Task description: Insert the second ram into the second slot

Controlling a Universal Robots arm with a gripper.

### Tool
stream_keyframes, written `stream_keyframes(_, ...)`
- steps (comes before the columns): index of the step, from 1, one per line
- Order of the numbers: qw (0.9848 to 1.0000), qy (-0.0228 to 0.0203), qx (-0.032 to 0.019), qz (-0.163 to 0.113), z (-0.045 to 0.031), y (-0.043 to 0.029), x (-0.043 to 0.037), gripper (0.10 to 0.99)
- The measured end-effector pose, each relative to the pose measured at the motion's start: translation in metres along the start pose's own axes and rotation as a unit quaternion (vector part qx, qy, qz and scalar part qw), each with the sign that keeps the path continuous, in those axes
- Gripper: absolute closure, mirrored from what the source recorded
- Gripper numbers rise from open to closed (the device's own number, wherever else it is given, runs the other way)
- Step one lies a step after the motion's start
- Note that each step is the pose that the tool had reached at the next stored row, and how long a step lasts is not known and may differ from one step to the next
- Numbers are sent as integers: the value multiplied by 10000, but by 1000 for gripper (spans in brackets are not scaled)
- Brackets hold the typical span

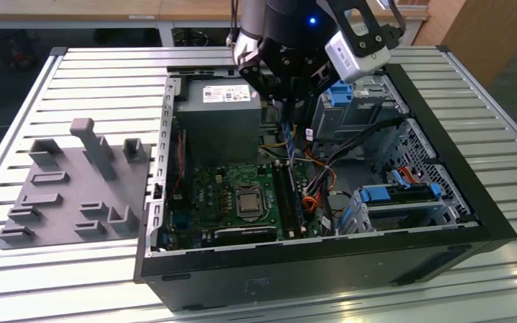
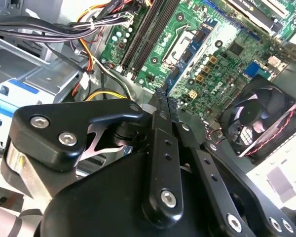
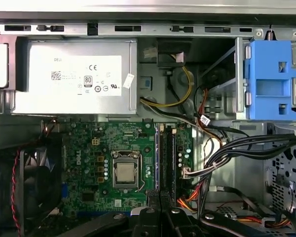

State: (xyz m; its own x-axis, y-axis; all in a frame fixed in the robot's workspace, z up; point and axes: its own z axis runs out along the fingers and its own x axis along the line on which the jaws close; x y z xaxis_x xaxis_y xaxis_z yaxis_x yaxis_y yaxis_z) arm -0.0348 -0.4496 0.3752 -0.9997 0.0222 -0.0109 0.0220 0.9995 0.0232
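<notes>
The open computer case [image 1: 330, 256] lies on the desk [image 1: 61, 282], and its black wall is the nearest part. At the exterior view's left of it stands a grey holder plate [image 1: 70, 195]. Inside the case comes first the green motherboard [image 1: 231, 195], with the long memory slots [image 1: 287, 195] along its right side. Whether one of them is already filled I cannot tell.

Farther back, above the far end of these slots, hangs the second ram [image 1: 290, 138]. It is a thin blue strip seen on edge, pointing down and not yet in any slot. I judge it light and stiff but fragile. It is best held by its two flat faces near the upper edge, away from the contact row, and it would not forgive tilt or side force.

The hand [image 1: 287, 114] has its fingers drawn almost together, and they appear to clamp this board. In the second wrist view the fingertips [image 2: 161, 116] meet on a thin edge. Farthest stands the grey power supply [image 1: 218, 114].
</notes>
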Motion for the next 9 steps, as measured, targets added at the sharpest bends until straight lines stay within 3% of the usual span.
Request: stream_keyframes(9,10000,0,1,39,39,-2,1,969)
